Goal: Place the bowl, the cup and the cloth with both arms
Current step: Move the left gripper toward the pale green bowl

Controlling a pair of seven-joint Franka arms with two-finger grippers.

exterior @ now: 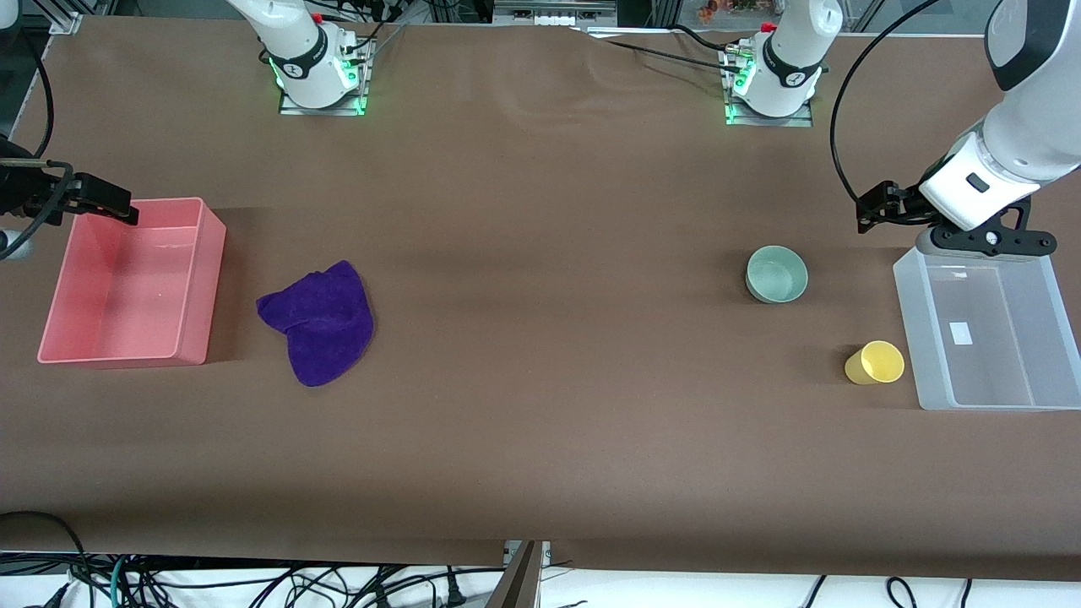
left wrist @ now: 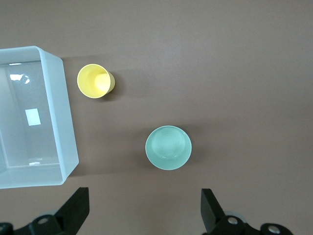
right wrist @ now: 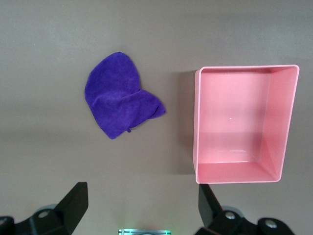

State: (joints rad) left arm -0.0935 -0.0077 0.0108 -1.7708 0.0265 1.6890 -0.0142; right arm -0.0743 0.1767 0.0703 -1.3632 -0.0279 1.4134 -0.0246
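The left gripper (left wrist: 142,215) hung with fingers spread wide above the clear bin's (exterior: 912,338) farther edge; the right gripper (right wrist: 139,213), equally wide, hung over the pink bin's (exterior: 198,287) farther corner. One bowl (exterior: 777,274) and one cup (exterior: 875,363), both upright, stood beside the clear bin with open table around them. One crumpled cloth (exterior: 319,323) lay beside the pink bin.

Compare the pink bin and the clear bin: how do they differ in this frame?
The pink bin is opaque and sits at the right arm's end, beside the cloth; the clear bin is translucent, at the left arm's end, beside the cup. Both are rectangular, upright and empty.
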